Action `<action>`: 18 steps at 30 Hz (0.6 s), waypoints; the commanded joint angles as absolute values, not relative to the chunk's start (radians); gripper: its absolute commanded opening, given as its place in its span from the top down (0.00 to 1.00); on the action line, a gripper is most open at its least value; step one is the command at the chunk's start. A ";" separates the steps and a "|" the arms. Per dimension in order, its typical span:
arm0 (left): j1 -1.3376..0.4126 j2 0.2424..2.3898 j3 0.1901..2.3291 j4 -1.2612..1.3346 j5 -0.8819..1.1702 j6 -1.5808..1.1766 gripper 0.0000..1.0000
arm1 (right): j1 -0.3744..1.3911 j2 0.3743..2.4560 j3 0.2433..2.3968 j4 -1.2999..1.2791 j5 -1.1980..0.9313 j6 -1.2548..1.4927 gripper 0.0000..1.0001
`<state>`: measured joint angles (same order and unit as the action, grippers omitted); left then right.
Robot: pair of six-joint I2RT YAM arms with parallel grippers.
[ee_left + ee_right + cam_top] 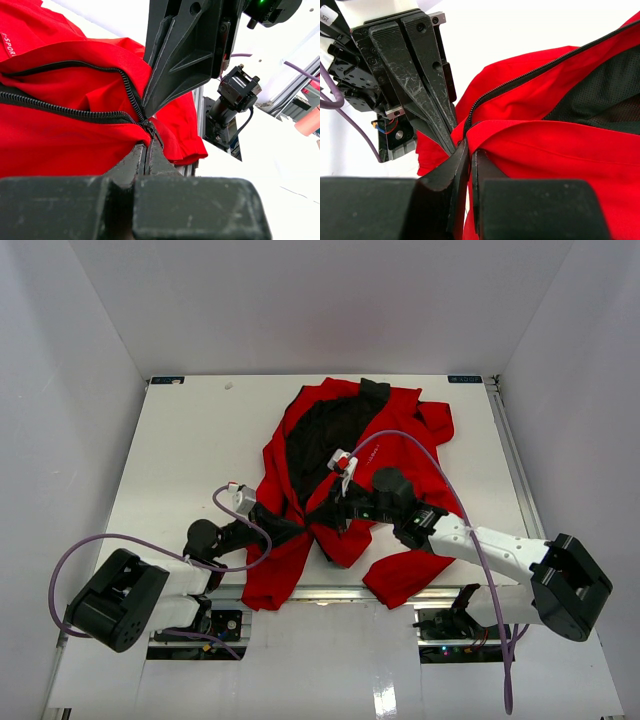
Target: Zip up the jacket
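Red jacket (400,440) spread on white table (180,460) beyond both claws, black lining (330,435) exposed, left claw (146,150) pinched closed on fabric at the zipper's (75,112) lower end, right claw (469,150) clamped closed on the facing hem, tip to tip, slider hard to make out between them.

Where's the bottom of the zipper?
In the top view, the zipper's bottom end sits mid-table at the near hem of the jacket, right where the left gripper and right gripper meet.

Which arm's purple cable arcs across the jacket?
The right arm: its cable arcs across the red jacket, while the left arm's mostly swings out leftward.
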<state>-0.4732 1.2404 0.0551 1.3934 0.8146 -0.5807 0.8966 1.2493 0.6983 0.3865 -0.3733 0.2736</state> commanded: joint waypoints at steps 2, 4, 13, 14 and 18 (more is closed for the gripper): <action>-0.494 1.258 0.021 1.594 0.927 -0.567 1.00 | 0.877 1.244 0.819 0.541 -0.335 0.285 0.92; -0.494 1.256 0.021 1.595 0.927 -0.566 1.00 | 0.875 1.247 0.829 0.536 -0.337 0.285 0.92; -0.508 1.276 0.027 1.605 0.935 -0.561 1.00 | 0.864 1.281 0.877 0.516 -0.349 0.288 0.92; -0.510 1.281 0.027 1.610 0.938 -0.561 1.00 | 0.864 1.289 0.886 0.514 -0.351 0.290 0.92; -0.519 1.282 0.037 1.582 0.943 -0.549 1.00 | 0.863 1.300 0.884 0.519 -0.352 0.293 0.92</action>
